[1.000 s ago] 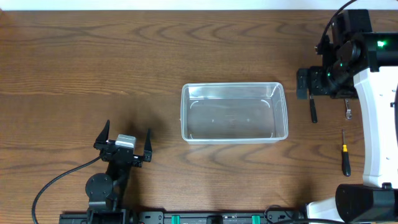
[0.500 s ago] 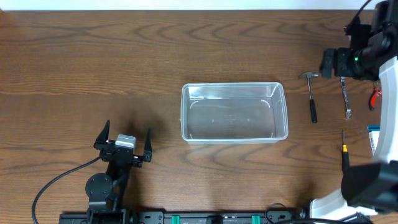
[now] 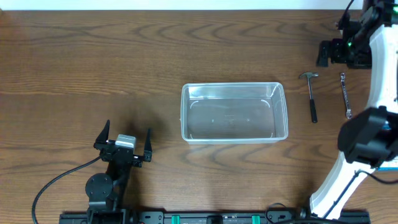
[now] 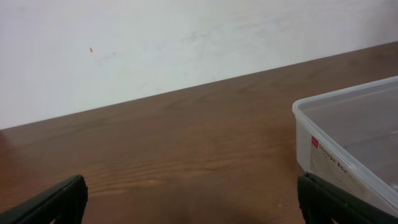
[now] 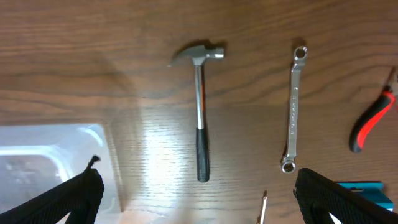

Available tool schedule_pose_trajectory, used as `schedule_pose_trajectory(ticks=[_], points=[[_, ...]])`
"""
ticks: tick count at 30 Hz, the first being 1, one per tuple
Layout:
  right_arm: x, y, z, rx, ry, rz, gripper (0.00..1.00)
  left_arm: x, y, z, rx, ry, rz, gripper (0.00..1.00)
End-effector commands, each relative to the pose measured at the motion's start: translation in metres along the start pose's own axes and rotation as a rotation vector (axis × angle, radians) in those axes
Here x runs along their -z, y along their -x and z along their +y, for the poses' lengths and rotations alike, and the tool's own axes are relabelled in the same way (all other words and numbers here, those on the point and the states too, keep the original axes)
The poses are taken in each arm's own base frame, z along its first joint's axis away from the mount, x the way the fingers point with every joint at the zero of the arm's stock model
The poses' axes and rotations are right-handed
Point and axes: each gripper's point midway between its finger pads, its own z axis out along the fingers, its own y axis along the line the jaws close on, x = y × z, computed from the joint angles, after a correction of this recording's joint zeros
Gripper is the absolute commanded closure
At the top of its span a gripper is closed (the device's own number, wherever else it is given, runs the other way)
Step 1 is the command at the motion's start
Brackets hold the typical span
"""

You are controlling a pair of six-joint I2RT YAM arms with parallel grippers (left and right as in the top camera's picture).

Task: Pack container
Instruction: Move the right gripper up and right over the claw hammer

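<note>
The clear plastic container point(image 3: 233, 112) stands empty at the table's middle; its corner shows in the right wrist view point(image 5: 50, 155) and its side in the left wrist view point(image 4: 348, 143). My left gripper point(image 3: 125, 137) is open and empty, resting left of the container point(image 4: 193, 208). My right gripper point(image 3: 329, 53) is open and empty, held high at the back right point(image 5: 199, 208). Below it lie a hammer point(image 5: 200, 106) with a black grip, a steel wrench point(image 5: 292, 106), red-handled pliers point(image 5: 372, 119) and a screwdriver tip point(image 5: 263, 208). The hammer point(image 3: 311, 94) and wrench point(image 3: 345, 94) also show overhead.
A small blue-and-white box point(image 5: 360, 188) lies near the pliers. My right arm's white links point(image 3: 379, 81) run down the right side and hide part of the table there. A white wall point(image 4: 155, 43) stands behind the table's far edge.
My right arm has come down and swung towards the back right, uncovering the hammer and wrench. Its lower links now cover the screwdriver and pliers overhead. The left arm has not moved.
</note>
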Motion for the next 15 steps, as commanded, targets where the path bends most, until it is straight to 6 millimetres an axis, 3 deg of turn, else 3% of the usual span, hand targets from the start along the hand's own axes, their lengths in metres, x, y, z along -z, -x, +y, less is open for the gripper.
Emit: schedule_pose_trajectory(ticks=[1,10,15], points=[[-0.015,0.001,-0.003,-0.003,-0.015,0.042,0.01,-0.001,-0.016,-0.002,0.013,-0.006,0.044,0.02],[-0.063,-0.014,-0.018,-0.034,-0.083,0.194,0.01,-0.001,-0.016,-0.002,0.013,-0.007,0.044,0.02],[-0.075,-0.011,-0.03,-0.029,-0.147,0.203,0.01,-0.001,-0.016,-0.002,0.013,-0.007,0.044,0.02]])
